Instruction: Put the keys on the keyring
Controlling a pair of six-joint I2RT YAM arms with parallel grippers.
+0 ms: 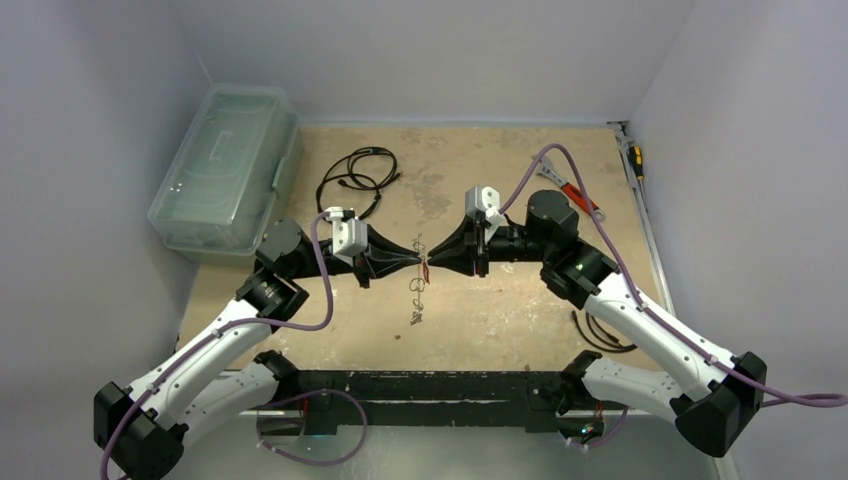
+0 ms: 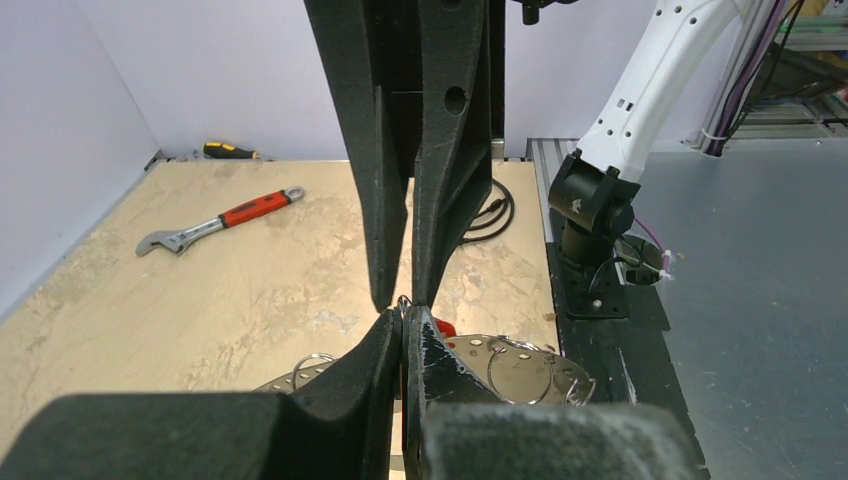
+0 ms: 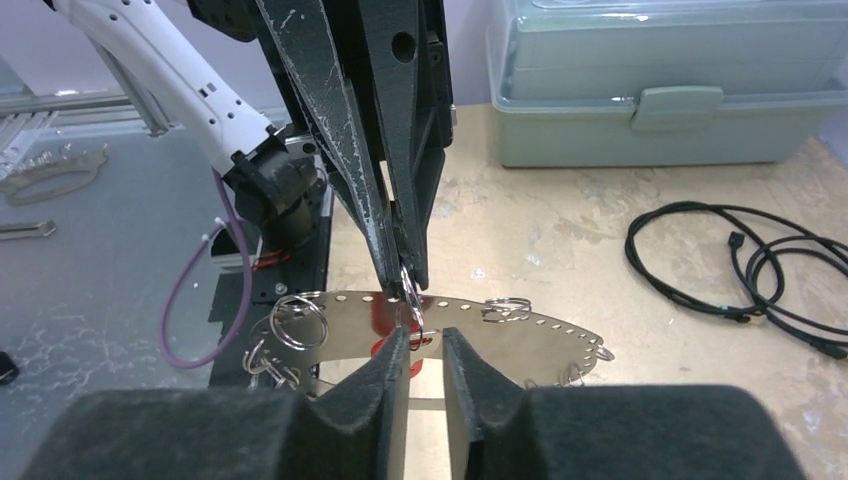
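Note:
My left gripper (image 1: 420, 260) and right gripper (image 1: 432, 262) meet tip to tip above the middle of the table. The keyring (image 1: 417, 297) hangs below them; in the wrist views it is a shiny oval band with small holes and split rings on it (image 3: 560, 335) (image 2: 520, 372). The left gripper (image 2: 405, 312) is shut on a small split ring (image 3: 412, 298) at the keyring's top. The right gripper (image 3: 425, 338) has its fingers slightly apart right under that ring. A red key tag (image 3: 383, 348) (image 2: 445, 328) hangs just below the tips. The keys themselves are too small to make out.
A clear plastic box (image 1: 225, 170) stands at the back left. A coiled black cable (image 1: 355, 175) lies beside it. A red-handled wrench (image 1: 575, 192) and a screwdriver (image 1: 635, 160) lie at the back right. Another black cable (image 1: 605, 335) lies near the right arm's base.

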